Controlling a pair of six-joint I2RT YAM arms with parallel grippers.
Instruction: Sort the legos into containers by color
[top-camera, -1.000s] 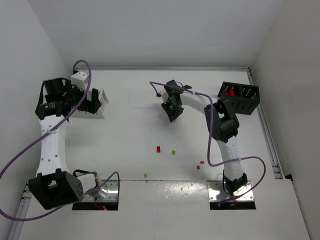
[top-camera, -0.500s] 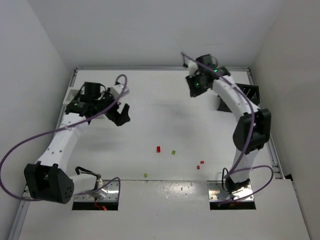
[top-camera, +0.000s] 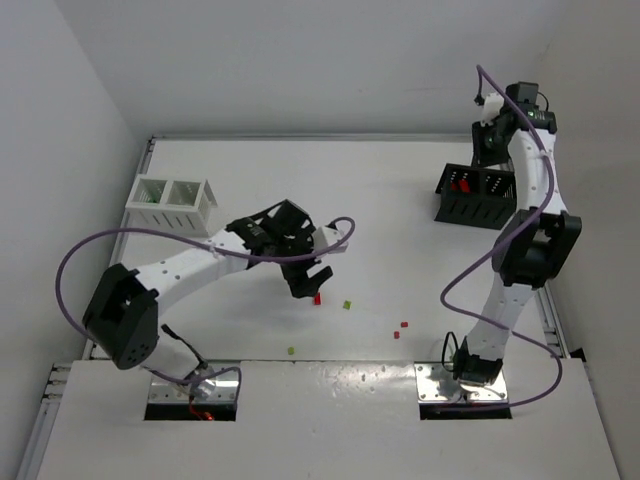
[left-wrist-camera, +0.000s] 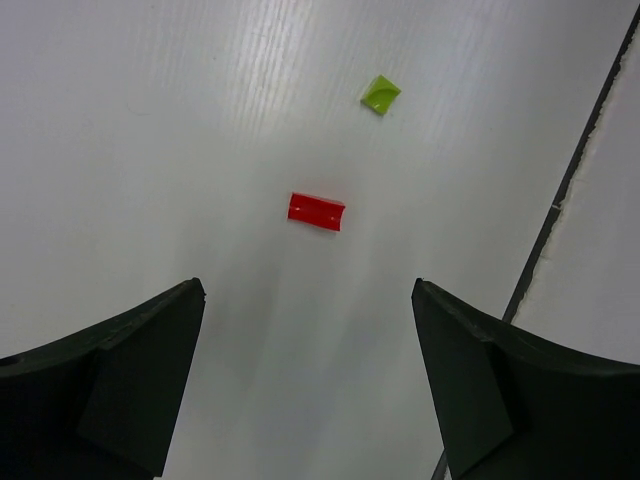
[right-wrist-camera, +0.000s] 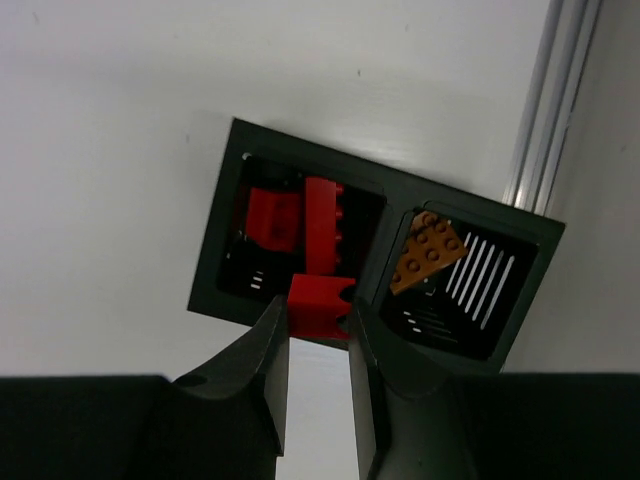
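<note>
Hard to make out: the white bin (top-camera: 172, 203) is showing too small to read its contents; the red pile (right-wrist-camera: 290, 222) in the black bin (right-wrist-camera: 300, 157) is blurring together, two or three pieces.
Left gripper (left-wrist-camera: 308, 300): hanging spread wide, holding nothing.
Red brick (left-wrist-camera: 316, 211): lying on the table (top-camera: 250, 170) just ahead of its fingers; one yellow-green bit (left-wrist-camera: 380, 94) is lying farther ahead.
Right gripper (right-wrist-camera: 318, 325): pinching one red block (right-wrist-camera: 320, 298), fingers narrow, the black bin sitting beneath.
Orange plate (right-wrist-camera: 428, 252): one, leaning in the other compartment.
Loose pieces: five; besides those two, a pair of tiny red bits (top-camera: 405, 323) and a second yellow-green piece (top-camera: 291, 350) are lying near the table's edge.
</note>
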